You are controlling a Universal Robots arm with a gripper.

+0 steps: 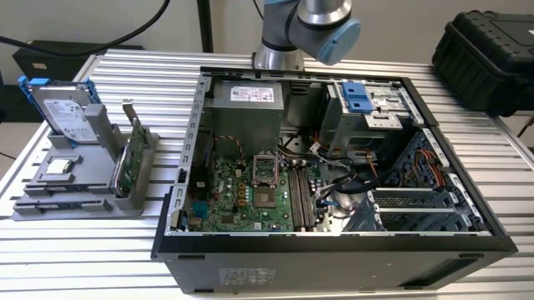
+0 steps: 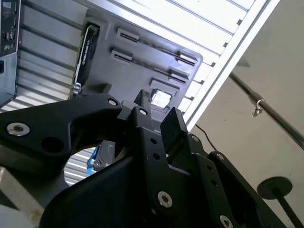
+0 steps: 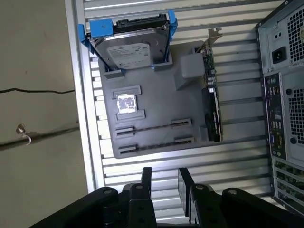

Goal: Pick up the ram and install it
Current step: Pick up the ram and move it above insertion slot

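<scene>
In the first wrist view a thin dark strip, which I take to be an empty ram (image 3: pixel 154 126) slot, runs between two clips of the grey holder (image 3: pixel 156 102); it is too thin to be sure. My gripper (image 3: pixel 165 178) hangs well above the slatted table beside the holder, open, with nothing between its black fingers (image 3: pixel 146 176). The second wrist view shows the same gripper (image 2: pixel 156 111) over the holder (image 2: pixel 137 71). The open computer case (image 1: pixel 334 156) holds a green motherboard whose parallel memory slots (image 1: pixel 299 197) run front to back.
On the holder stand a silver hard drive with blue rails (image 3: pixel 135 45), a green card with a metal bracket (image 3: pixel 211 90) and a small square chip (image 3: pixel 126 102). The arm's base (image 1: pixel 279 56) sits behind the case. A black box (image 1: pixel 488 56) stands at the exterior view's right.
</scene>
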